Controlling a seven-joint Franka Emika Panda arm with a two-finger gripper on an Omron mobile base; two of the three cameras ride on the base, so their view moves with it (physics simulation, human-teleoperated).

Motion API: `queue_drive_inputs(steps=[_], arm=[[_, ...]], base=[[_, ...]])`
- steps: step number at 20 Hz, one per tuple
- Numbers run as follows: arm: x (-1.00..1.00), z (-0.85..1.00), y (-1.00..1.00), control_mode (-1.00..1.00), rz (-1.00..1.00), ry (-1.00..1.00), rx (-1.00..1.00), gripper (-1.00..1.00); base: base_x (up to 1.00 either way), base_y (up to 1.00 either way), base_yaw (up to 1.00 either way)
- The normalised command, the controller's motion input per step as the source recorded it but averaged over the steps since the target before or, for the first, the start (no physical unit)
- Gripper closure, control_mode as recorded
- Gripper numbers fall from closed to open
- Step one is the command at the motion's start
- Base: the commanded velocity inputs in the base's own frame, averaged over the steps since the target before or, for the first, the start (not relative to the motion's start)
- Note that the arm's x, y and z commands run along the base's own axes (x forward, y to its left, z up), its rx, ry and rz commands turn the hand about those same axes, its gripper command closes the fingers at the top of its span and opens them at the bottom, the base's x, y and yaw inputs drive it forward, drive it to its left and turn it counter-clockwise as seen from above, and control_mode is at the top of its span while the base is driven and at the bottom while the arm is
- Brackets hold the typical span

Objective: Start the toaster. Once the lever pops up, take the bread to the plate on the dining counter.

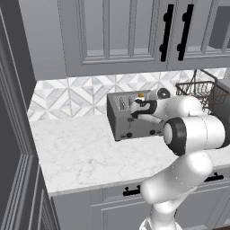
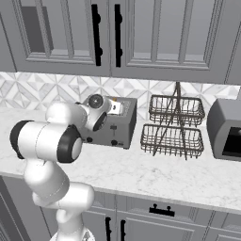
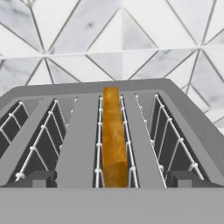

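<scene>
The grey four-slot toaster (image 1: 117, 126) (image 2: 120, 129) stands on the marble worktop against the tiled wall. In the hand view I look down on the toaster (image 3: 81, 131) from just above its front edge. The orange-tan bread (image 3: 113, 140) stands upright in the slot third from the left, and a sliver of the bread (image 1: 141, 95) shows over the toaster top. My gripper (image 3: 110, 180) (image 1: 134, 108) hovers close over the toaster, open, with one dark fingertip on each side of the bread slot and nothing between them. The plate and the dining counter are out of view.
A two-tier dark wire basket (image 2: 174, 127) (image 1: 200, 92) stands right of the toaster, with a grey boxy appliance (image 2: 226, 129) beyond it. Grey wall cabinets (image 1: 130, 31) hang low above. Bare marble worktop (image 1: 76, 152) lies left of and in front of the toaster.
</scene>
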Motion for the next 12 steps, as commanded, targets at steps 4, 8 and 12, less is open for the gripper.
queue_drive_inputs(steps=[4, 8, 12], arm=[[0.24, 0.00, 0.00, -1.00, 0.00, 0.00, 0.00, -1.00], [0.05, -0.01, 0.00, -1.00, 0.00, 0.00, 0.00, -1.00], [0.00, -0.06, 0.00, -1.00, 0.00, 0.00, 0.00, -1.00]], base=[[0.00, 0.00, 0.00], [0.00, 0.00, 0.00], [0.00, 0.00, 0.00]])
